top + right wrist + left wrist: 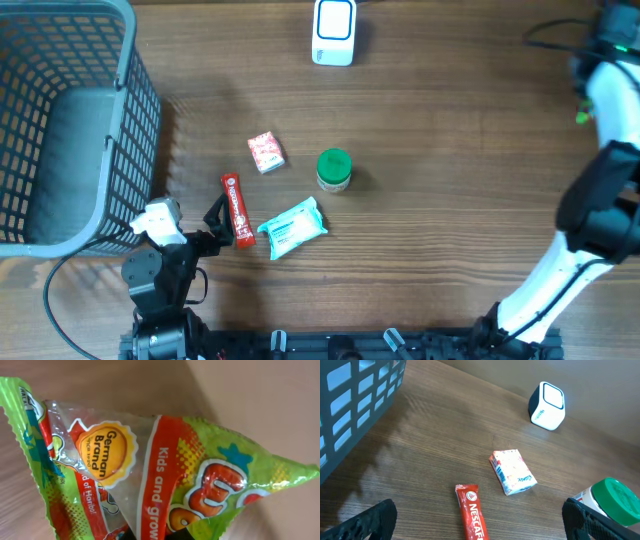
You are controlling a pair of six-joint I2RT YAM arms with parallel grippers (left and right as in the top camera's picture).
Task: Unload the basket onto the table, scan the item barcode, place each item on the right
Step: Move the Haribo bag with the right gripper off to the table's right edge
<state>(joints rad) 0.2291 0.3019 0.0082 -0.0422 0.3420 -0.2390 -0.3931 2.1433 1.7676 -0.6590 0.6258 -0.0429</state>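
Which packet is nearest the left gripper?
The red Nescafe stick, directly before the left gripper; the small carton, green-lidded jar and teal pack lie farther off.

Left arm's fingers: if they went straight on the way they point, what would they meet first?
Probably the red Nescafé stick, lying just ahead between the open fingers. The small printed packet sits farther along, though depth is hard to judge.

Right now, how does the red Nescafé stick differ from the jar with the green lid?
The Nescafé stick is red, long and thin; the jar is round, with a green lid. The stick lies flat; the jar stands upright. Both rest on the wooden table, and neither is gripped.
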